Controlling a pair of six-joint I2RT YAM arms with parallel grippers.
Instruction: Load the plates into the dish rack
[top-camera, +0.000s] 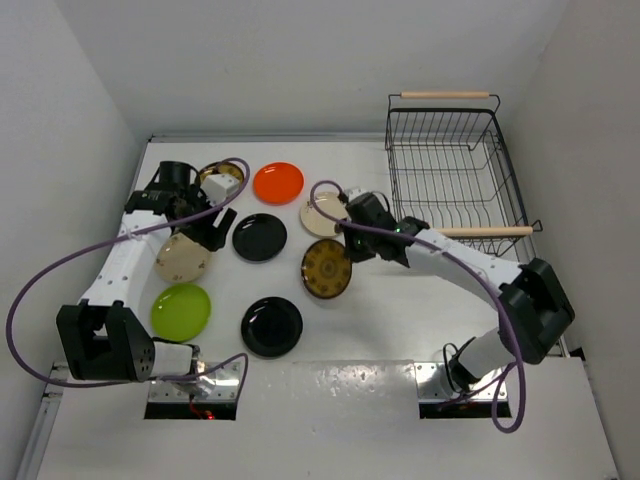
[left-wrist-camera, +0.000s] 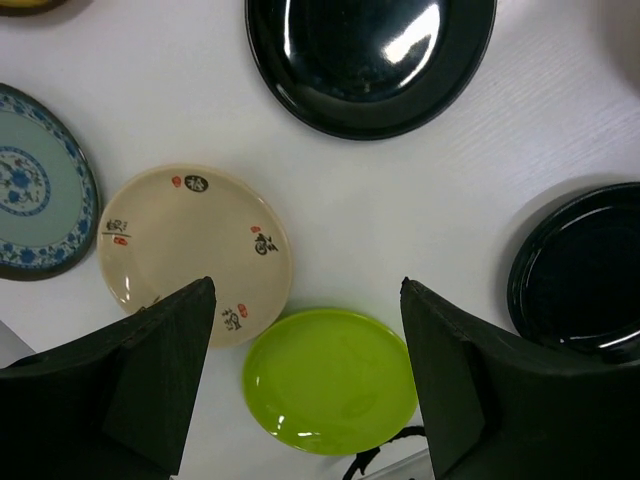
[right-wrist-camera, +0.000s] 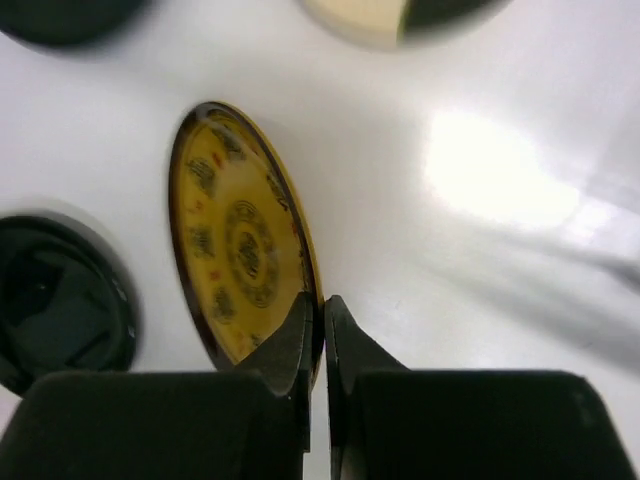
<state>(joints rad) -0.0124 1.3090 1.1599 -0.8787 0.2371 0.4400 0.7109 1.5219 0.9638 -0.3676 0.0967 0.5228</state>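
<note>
My right gripper (top-camera: 352, 245) is shut on the rim of a brown-gold patterned plate (top-camera: 327, 268), which is tilted up on edge above the table; the wrist view shows the fingertips (right-wrist-camera: 322, 300) pinching that plate (right-wrist-camera: 240, 240). My left gripper (top-camera: 215, 225) is open and empty, hovering (left-wrist-camera: 308, 285) over the beige plate (left-wrist-camera: 195, 250) and the lime green plate (left-wrist-camera: 330, 380). The black wire dish rack (top-camera: 455, 165) stands at the back right and holds no plates. Two black plates (top-camera: 259, 237) (top-camera: 271, 326), an orange plate (top-camera: 278, 182), a cream plate (top-camera: 322, 214) and a second brown-gold plate (top-camera: 221, 176) lie flat.
A teal patterned plate (left-wrist-camera: 35, 195) lies beside the beige one, hidden under the left arm in the top view. Purple cables loop over both arms. Walls close in the table on the left, back and right.
</note>
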